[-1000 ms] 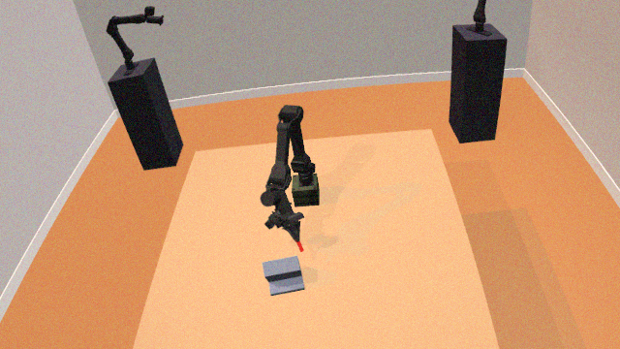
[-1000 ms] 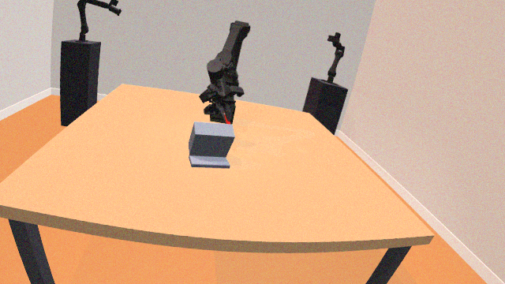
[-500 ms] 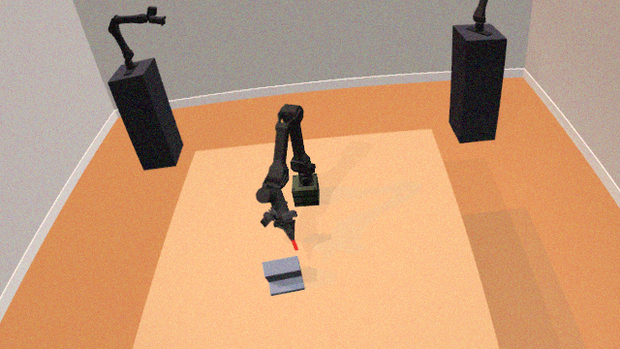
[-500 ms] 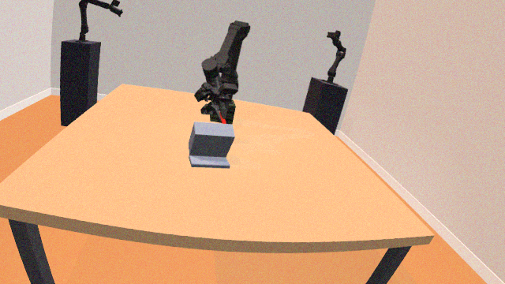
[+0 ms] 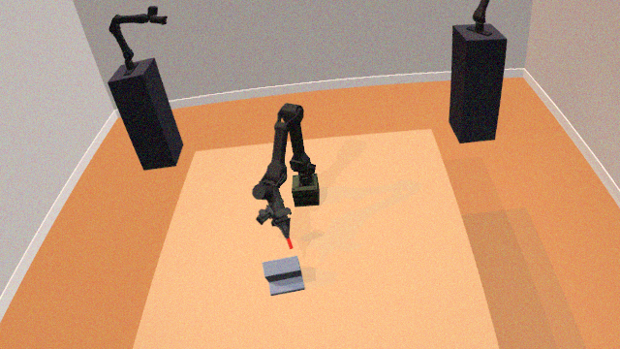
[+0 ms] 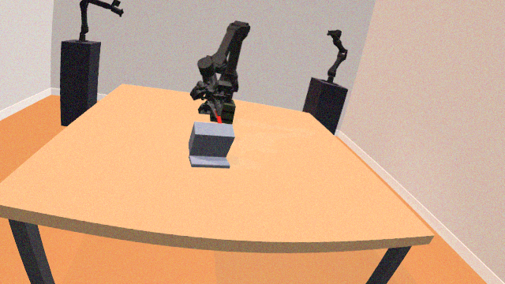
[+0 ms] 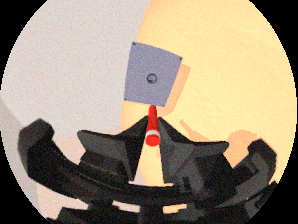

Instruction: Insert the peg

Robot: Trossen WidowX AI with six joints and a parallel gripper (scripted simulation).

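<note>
A: Top view. What have you got?

B: Your black parallel-jaw gripper [image 5: 289,237] [image 6: 217,114] [image 7: 153,119] is clenched on the slim red peg [image 5: 290,243] [image 6: 219,119] [image 7: 152,120]. The peg sticks out past the fingertips, slanting down toward the blue-grey sloped panel block [image 5: 282,265] [image 6: 213,146] [image 7: 150,90]. Clear of it, by the look of things: table shows between tip and block.

A: Exterior?

B: You're looking at the block's back. The red peg shows just above its top edge, on the arm's side; the hole face is turned away from you, so the gap can't be judged here.

A: Wrist, then. How does the long axis lie?

B: It runs from between your fingers up the picture, far end near the panel's lower edge. The small round hole [image 7: 151,78] lies beyond that end, almost in line with it. Only one arm is at work, so the reach is yours alone.

A: Your call on the next move?

B: Peg looks round, so turning it shouldn't matter. I judge you're at lining up: match the peg's axis to the hole's, then push straight. Come in tilted and the tip may catch the rim or slip in your grip.
</note>
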